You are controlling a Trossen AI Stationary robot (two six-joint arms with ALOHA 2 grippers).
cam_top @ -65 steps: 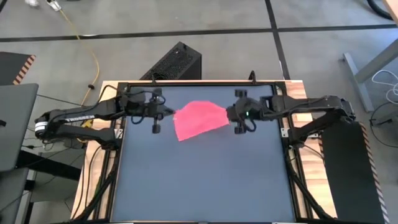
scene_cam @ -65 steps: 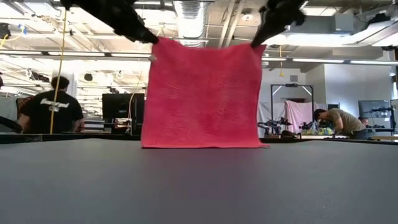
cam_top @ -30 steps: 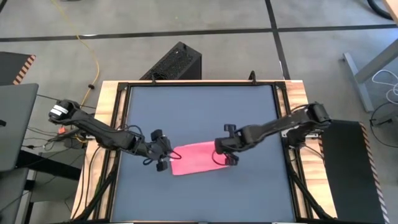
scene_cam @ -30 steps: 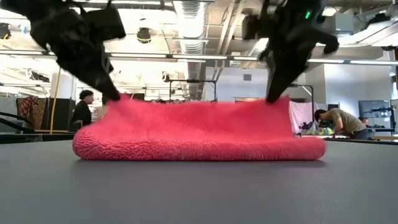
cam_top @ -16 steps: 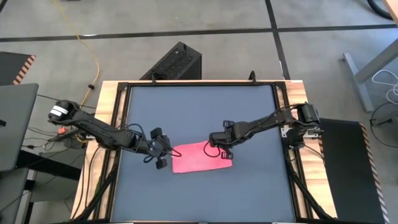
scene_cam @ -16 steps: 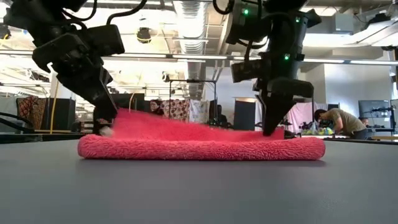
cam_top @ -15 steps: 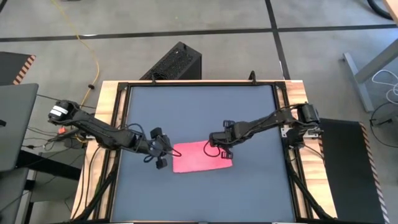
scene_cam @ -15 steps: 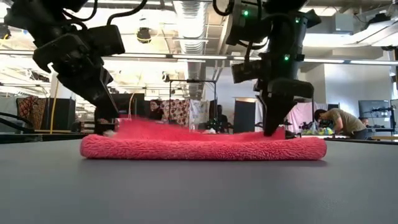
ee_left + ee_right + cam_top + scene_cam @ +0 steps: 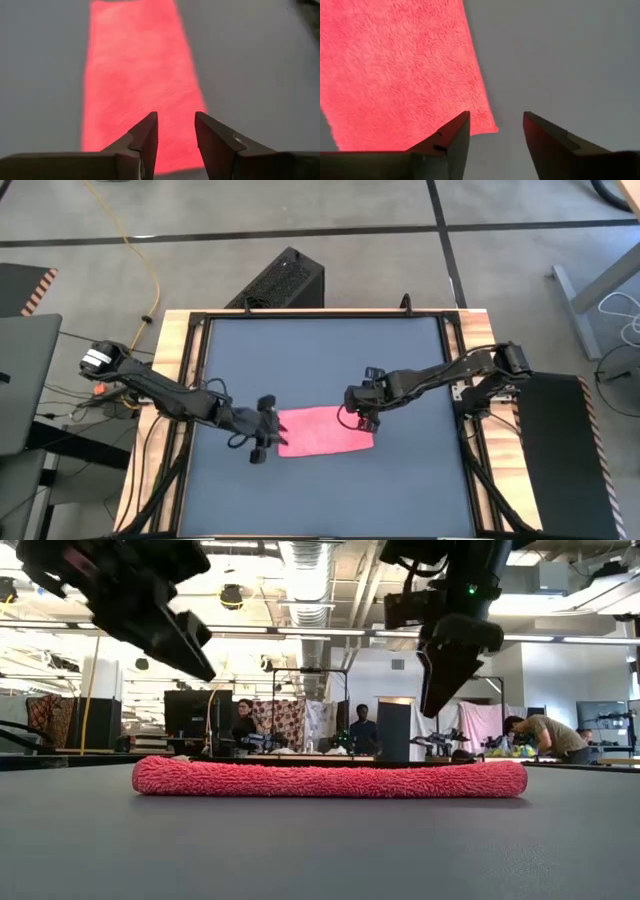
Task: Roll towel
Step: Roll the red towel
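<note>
Both pincers open, above folded towel ends.

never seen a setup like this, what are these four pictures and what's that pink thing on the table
This is a robot with two dark arms working at a dark grey table. One picture looks straight down from above, one looks level across the tabletop into the room behind, where people stand, and two come from cameras on the arms' wrists.

The pink-red soft cloth towel lies folded into a flat strip on the table. Nothing is held. The left gripper hangs at one end of the strip, the right gripper at the other. In the level view both are above the cloth, not touching it, and the wrist views show each pair of fingers apart.
</note>
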